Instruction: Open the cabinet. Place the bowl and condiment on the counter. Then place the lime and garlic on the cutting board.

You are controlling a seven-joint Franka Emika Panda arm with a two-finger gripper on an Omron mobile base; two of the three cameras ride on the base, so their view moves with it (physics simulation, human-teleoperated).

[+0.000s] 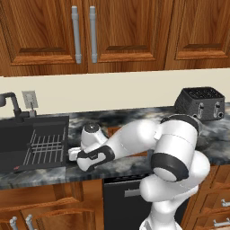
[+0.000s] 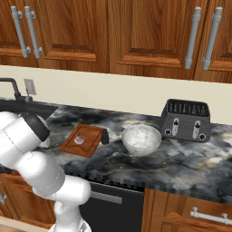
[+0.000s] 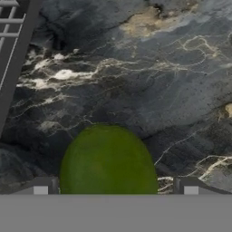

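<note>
A green lime (image 3: 108, 161) lies on the marbled counter (image 3: 149, 81) close to the sink. My gripper (image 3: 115, 189) is low over it, open, with one fingertip (image 3: 41, 188) on each side of the fruit. In the left base view the gripper (image 1: 72, 155) reaches down beside the sink edge. The cutting board (image 2: 84, 139) carries the whitish garlic (image 2: 79, 139). The black condiment (image 2: 105, 136) stands at the board's right edge, and the silver bowl (image 2: 141, 139) sits on the counter to its right. Both doors of the cabinet (image 1: 54, 31) are shut.
A dark sink with a wire rack (image 1: 45, 146) and a faucet (image 1: 12, 104) lies left of the gripper. A black toaster (image 2: 186, 120) stands at the back right. My arm (image 1: 148, 143) covers most of the board in the left base view.
</note>
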